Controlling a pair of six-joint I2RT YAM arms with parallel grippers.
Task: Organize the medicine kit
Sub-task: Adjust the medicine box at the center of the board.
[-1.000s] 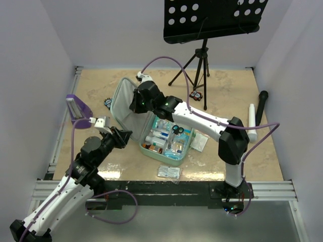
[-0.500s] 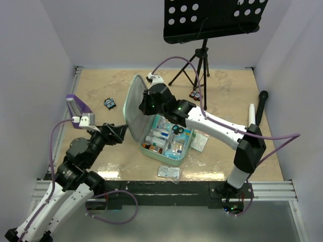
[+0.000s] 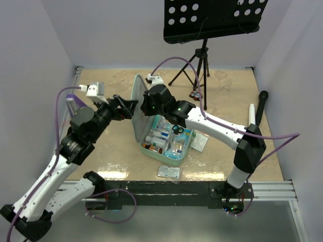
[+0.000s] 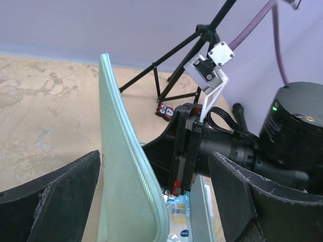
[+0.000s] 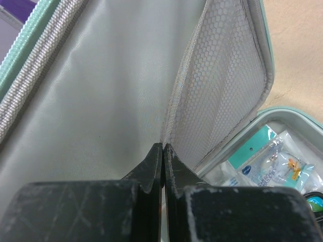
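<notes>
Beige tabletop (image 3: 227, 91) bears medicine kit (image 3: 136, 118) — lilac walls (image 3: 101, 30).

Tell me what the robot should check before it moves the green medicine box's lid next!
1. Does the lid of the medicine kit stand upright? ok.
2. Is the left gripper open, with one finger on each side of the lid? ok.
3. Is the right gripper shut at the edge of the mesh pocket inside the lid? ok.
4. Is the right gripper really pinching the fabric? cannot tell.
5. Is everything packed inside? not ok, packets lie on the table beside the kit.
</notes>
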